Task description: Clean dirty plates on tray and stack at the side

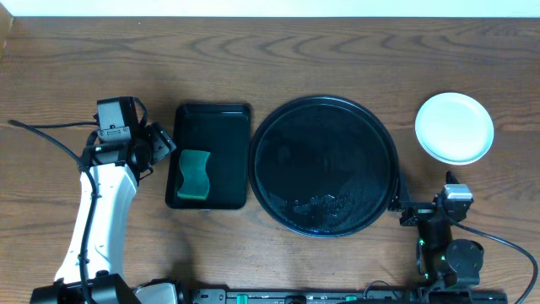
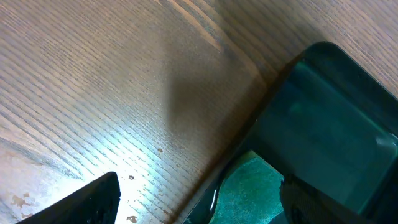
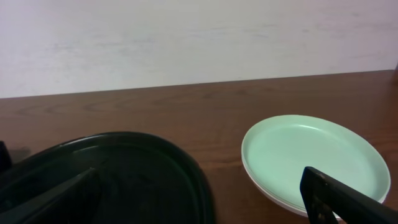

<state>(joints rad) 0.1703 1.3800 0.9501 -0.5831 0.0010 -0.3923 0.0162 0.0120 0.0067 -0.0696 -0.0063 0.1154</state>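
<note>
Plates [image 1: 454, 127] sit stacked near the table's far right corner, off the empty round tray [image 1: 325, 143], as left gripper [image 1: 162, 145] and right gripper [image 1: 409, 211] hang with jaws apart, best withdrawn wide of the stack.

A dark brown wooden table [image 1: 337, 51] with wavy grain running along its length is seen to fill nearly the whole overhead view. Along its far edge a narrow pale strip [image 1: 253, 7] is shown. In the right wrist view a plain off-white wall [image 3: 186, 43] is seen rising behind the table's far edge, evenly lit and faintly mottled. In the left wrist view a bright patch of reflected light [image 2: 118, 155] is laid on the wood, small brownish specks [image 2: 130, 178] are scattered there, and a soft shadow [image 2: 193, 93] is cast across the grain above it
</note>
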